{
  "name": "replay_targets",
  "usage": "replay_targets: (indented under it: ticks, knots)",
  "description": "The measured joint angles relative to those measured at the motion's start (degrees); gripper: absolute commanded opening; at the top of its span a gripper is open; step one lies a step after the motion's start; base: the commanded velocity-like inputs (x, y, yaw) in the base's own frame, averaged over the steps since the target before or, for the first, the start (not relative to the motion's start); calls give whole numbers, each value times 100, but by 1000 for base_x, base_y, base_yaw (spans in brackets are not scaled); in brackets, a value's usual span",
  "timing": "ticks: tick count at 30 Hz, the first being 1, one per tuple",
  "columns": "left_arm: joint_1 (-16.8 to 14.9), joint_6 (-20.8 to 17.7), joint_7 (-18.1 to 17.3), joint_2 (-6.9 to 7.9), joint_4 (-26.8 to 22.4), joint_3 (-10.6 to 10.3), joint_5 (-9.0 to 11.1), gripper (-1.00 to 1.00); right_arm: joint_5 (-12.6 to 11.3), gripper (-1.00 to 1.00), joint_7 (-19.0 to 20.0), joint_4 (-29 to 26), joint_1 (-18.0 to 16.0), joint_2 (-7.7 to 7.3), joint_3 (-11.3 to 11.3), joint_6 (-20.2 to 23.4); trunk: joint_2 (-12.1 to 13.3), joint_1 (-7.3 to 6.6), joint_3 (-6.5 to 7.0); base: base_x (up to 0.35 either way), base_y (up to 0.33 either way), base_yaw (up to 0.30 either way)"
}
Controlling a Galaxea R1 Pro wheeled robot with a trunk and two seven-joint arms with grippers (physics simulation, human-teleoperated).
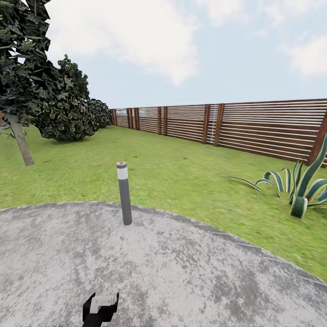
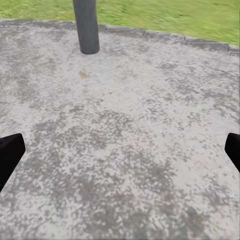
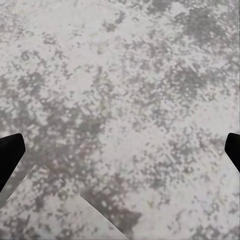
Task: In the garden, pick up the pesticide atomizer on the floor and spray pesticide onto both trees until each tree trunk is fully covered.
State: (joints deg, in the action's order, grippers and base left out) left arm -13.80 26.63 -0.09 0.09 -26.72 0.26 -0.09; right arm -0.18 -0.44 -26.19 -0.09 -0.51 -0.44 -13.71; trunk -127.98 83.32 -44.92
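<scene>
Where the pesticide atomizer lies cannot be told for certain. It is not in view; the small brownish speck (image 2: 84, 74) on the grey paving (image 1: 190, 277), just beside the foot of the grey bollard (image 1: 124, 193), is only a flat stain.

The left gripper (image 2: 120, 155) hangs over this paving with its jaws spread wide and nothing between them, the bollard's base ahead of it. The right gripper (image 3: 120, 155) is likewise spread wide and empty over mottled paving. A black-and-white piece of the robot's arm (image 1: 101, 306) shows at the bottom edge of the head view.

Beyond the paving's curved rim is the garden's lawn (image 1: 181, 168). A tree (image 1: 20, 141) with a pale, leaning trunk stands far left, with dark bushes (image 1: 68, 109) behind it. A striped broad-leaved plant (image 1: 302, 186) sits at right, and the brown slatted fence (image 1: 254, 127) closes the back.
</scene>
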Motion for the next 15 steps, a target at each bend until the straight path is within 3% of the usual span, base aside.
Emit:
replay_targets:
  ticks: [15]
  knots:
    - [0,0,0,0,0,-1,0,100,0,100,0,0,0,10,0,-2,-602,329,-269,0,0,0]
